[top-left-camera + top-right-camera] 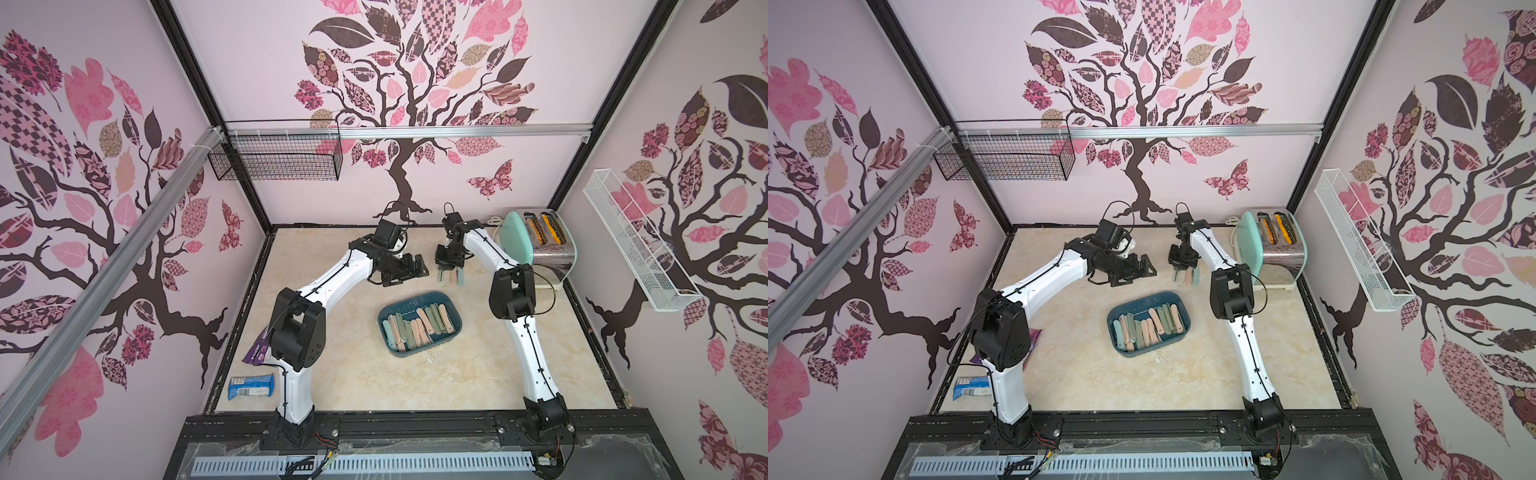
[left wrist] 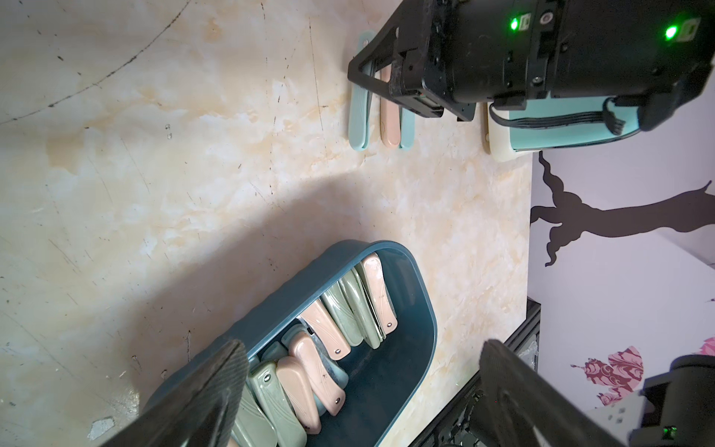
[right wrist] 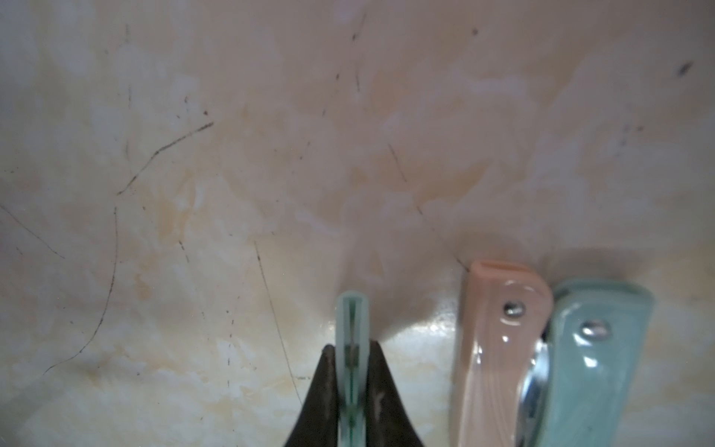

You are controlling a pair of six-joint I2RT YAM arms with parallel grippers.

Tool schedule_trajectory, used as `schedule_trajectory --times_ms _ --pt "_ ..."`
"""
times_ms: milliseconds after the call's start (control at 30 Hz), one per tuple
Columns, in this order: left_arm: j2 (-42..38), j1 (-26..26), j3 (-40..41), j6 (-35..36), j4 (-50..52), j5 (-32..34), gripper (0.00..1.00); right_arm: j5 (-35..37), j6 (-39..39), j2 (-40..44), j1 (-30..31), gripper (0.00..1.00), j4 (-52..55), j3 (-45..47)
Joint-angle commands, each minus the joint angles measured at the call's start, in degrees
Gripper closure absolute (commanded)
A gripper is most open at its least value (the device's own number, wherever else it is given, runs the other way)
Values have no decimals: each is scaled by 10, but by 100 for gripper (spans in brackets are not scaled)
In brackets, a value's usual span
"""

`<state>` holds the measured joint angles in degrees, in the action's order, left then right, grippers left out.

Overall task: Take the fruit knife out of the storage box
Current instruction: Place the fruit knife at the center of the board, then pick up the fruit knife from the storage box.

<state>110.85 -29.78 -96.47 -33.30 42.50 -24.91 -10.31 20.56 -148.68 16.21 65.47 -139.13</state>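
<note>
The teal storage box (image 1: pixel 409 302) (image 1: pixel 1142 302) (image 2: pixel 390 379) sits mid-table and holds several folded fruit knives (image 1: pixel 424 324) (image 2: pixel 329 329) in pink, green and mint. My right gripper (image 1: pixel 444 274) (image 1: pixel 1177 275) (image 3: pixel 351 350) is down at the tabletop behind the box, shut on a mint fruit knife (image 3: pixel 351 309) (image 2: pixel 359 116) held edge-on. Beside it on the table lie a pink knife (image 3: pixel 499 329) and another mint one (image 3: pixel 596 348). My left gripper (image 1: pixel 419 266) (image 1: pixel 1148 266) (image 2: pixel 363 352) hovers to the left of them, open and empty.
A mint and chrome toaster (image 1: pixel 540 245) stands at the back right, close to my right arm. A blue snack packet (image 1: pixel 249 386) and a purple packet (image 1: pixel 257 349) lie front left. A black wire basket (image 1: pixel 274 156) and a white one (image 1: pixel 636 245) hang on the walls.
</note>
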Motion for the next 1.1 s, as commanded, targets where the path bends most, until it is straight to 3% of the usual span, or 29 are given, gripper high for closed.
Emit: schedule_trajectory --times_ms 0,333,633,700,900,1067 --pt "4 2 11 -4 -7 -10 2 15 -7 -6 -2 86 -13 -20" --pt "-20 5 59 2 -8 -13 2 71 -18 0 -4 69 -11 -20" --pt "-51 6 84 8 -1 -8 2 93 -13 92 1 66 1 19" --pt "-59 6 85 9 2 -8 2 97 -14 121 5 59 1 48" --pt "-105 7 103 19 16 7 2 95 -21 216 25 23 -4 150" --pt "-163 6 153 26 19 17 2 87 -24 286 61 6 -6 235"
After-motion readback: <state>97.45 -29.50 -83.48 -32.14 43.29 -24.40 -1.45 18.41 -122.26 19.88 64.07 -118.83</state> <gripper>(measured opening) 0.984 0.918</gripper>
